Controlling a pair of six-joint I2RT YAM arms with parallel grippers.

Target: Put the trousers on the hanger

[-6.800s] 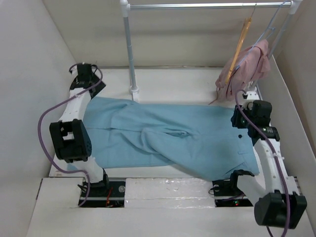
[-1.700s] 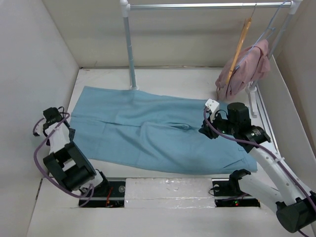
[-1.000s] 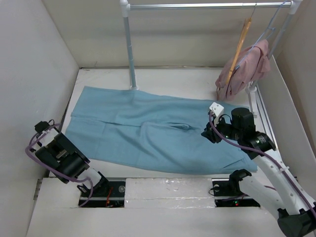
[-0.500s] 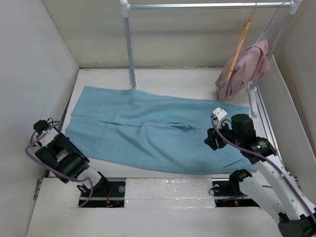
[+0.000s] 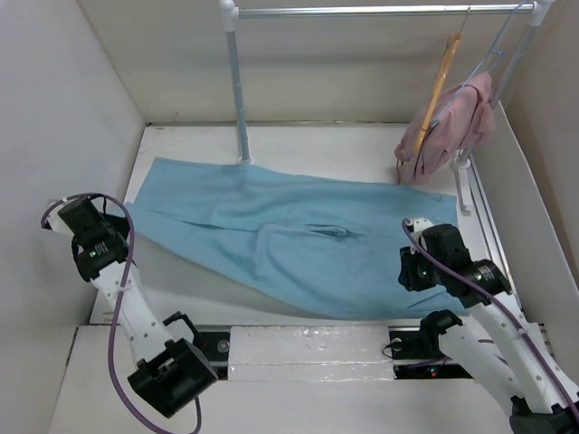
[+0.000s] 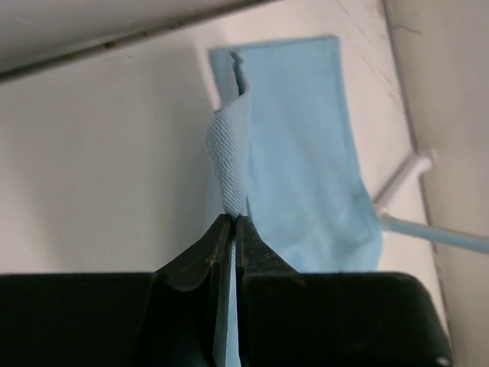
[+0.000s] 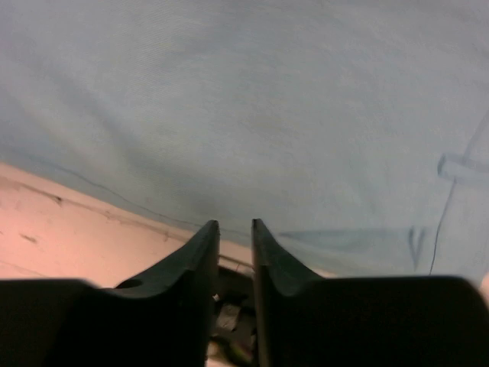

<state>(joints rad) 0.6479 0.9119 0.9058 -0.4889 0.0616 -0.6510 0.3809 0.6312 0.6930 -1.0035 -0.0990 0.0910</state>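
Your left gripper is clamped on a fold of the trousers, which lie spread across the table. Your right gripper hovers over them, jaws narrowly apart and empty. The hanger hangs from the rail.

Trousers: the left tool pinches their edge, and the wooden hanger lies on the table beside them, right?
No. The wooden hanger hangs from the rail, as the top view shows. The left tool does pinch the trousers at their edge.
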